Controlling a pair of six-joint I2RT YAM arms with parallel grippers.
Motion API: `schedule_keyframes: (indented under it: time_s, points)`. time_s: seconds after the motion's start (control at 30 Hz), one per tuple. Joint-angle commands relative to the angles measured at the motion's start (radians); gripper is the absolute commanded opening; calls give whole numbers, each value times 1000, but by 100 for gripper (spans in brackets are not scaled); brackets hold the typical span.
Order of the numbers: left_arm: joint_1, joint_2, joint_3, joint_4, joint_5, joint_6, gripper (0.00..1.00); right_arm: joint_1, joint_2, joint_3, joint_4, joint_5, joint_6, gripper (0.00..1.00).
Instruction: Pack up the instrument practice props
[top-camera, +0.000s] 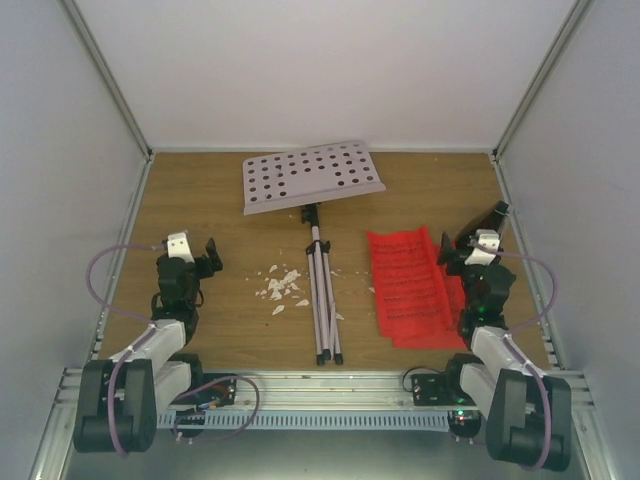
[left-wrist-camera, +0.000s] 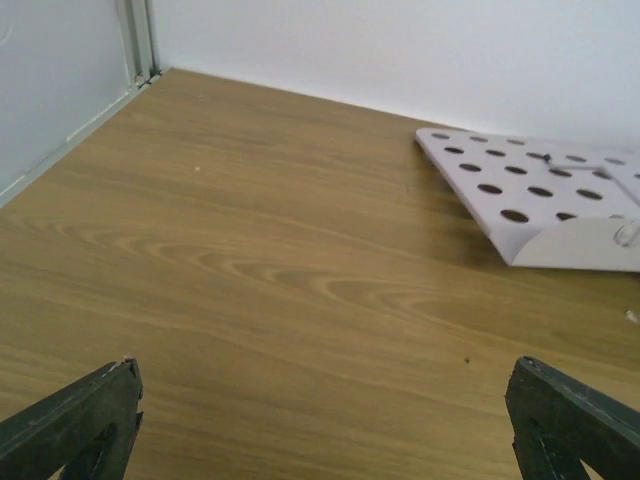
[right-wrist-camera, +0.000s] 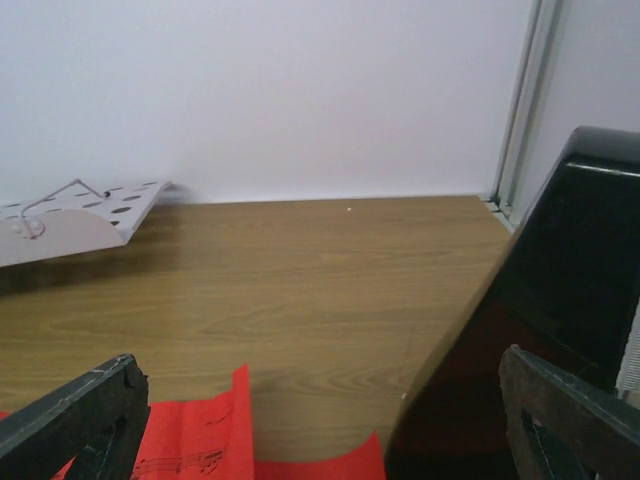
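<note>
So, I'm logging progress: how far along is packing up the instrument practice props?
Nothing looks packed yet: the music stand lies flat on the table, the red sheets are spread beside it and the metronome sits close to the right gripper. In hand: nothing; that gripper and the left gripper are open and empty. All three props remain to be packed.

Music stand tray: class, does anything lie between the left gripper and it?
Nothing visible does. Only bare table lies between the open left gripper and the music stand tray. The white crumbs sit off that line, nearer the tripod legs.
</note>
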Motion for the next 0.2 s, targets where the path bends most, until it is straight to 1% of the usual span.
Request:
schedule_keyframes:
  time_s: [0.0,0.1,0.17]
  points:
    - [0,67,-34,251,-15,73,99,-9,37,-22,191,53,-38,96]
    - [0,110,-33,297,6,81,99,-9,70,-31,240,46,-39,96]
    - [0,128,-10,288,13,73,99,-9,89,-40,269,53,-46,96]
